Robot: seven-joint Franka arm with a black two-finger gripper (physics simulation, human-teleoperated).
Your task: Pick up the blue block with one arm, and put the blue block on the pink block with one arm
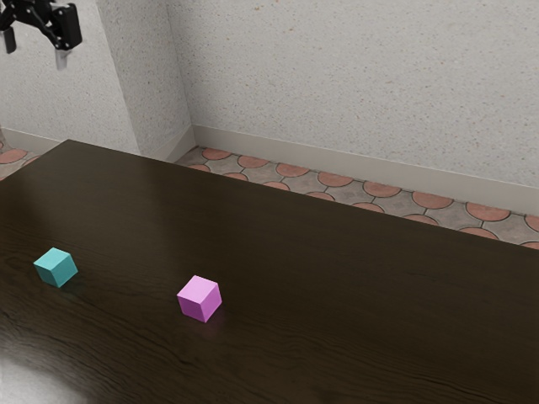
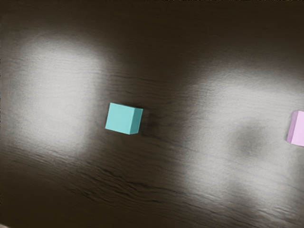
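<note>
A small blue-teal block (image 1: 56,267) rests on the dark wooden table (image 1: 337,278) near the exterior view's left. A pink block (image 1: 200,299) sits a short way to its right, apart from it. My black gripper (image 1: 34,49) hangs high in the exterior view's upper left corner, far above the blue block, with its fingers spread and nothing between them. From the wrist view I look down on the blue block (image 2: 123,118), and the pink block (image 2: 297,128) is cut off by the frame edge.
The table's far edge runs diagonally across the exterior view, with a tiled floor (image 1: 379,194) and a speckled wall (image 1: 354,76) behind it. A wall corner (image 1: 143,76) juts out at the upper left. Bright glare patches lie on the tabletop (image 2: 52,90).
</note>
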